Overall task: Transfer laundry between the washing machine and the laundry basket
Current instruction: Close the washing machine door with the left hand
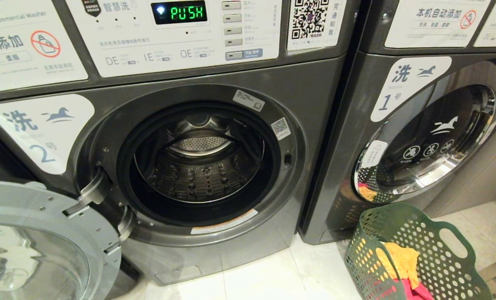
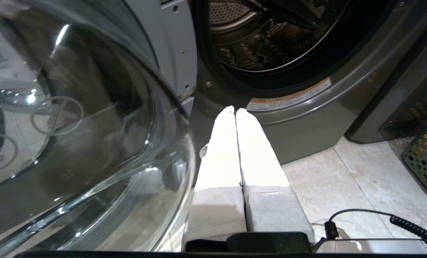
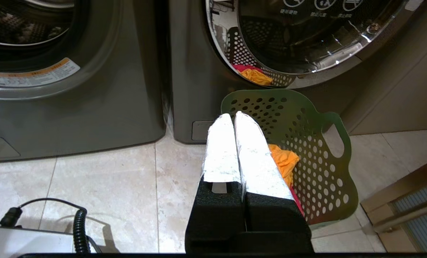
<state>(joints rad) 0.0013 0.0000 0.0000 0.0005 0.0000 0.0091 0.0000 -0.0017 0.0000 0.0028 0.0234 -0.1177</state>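
The washing machine [image 1: 214,83], labelled 2, faces me with its round door [image 1: 35,246] swung open to the left and its steel drum [image 1: 198,166] bare. The green laundry basket [image 1: 435,266] stands on the floor at the lower right, before the other machine. In it lies laundry: a yellow-orange garment [image 1: 402,258] over a red-pink one [image 1: 414,291]. My left gripper [image 2: 235,109] is shut and empty, low beside the open glass door [image 2: 73,136]. My right gripper [image 3: 233,115] is shut and empty, just above the basket [image 3: 317,161] and the orange cloth [image 3: 285,161].
A like machine labelled 1 [image 1: 422,125] stands to the right with its door closed. Pale floor tiles [image 1: 272,275] run in front of both machines. A coiled black cable [image 3: 79,225] lies low by the robot's base. A wooden edge [image 3: 403,200] stands right of the basket.
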